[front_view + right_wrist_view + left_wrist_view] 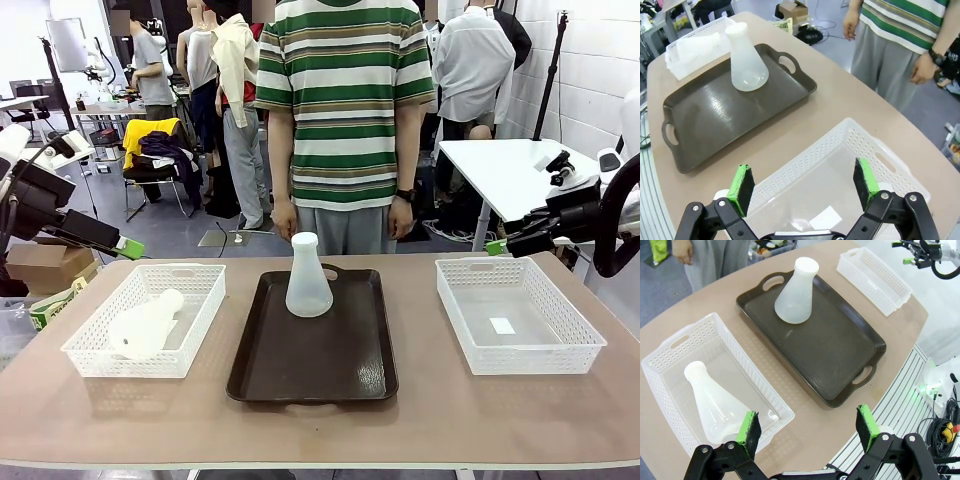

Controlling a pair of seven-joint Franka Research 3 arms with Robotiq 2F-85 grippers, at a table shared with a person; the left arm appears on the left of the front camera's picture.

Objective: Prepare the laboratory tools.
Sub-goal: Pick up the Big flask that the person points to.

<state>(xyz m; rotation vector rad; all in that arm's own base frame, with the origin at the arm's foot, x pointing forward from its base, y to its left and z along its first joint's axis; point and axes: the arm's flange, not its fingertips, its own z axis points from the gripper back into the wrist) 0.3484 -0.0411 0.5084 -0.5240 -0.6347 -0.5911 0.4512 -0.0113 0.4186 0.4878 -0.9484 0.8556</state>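
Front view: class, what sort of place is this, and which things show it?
Probably a robotics lab or workshop: the left arm and right arm flank a table holding a flask on a tray, with another worktable and a black stand behind.

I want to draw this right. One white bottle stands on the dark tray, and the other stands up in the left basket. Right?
Not quite. One white bottle does stand on the dark tray, but the other bottle lies on its side in the left basket. The left wrist view shows it.
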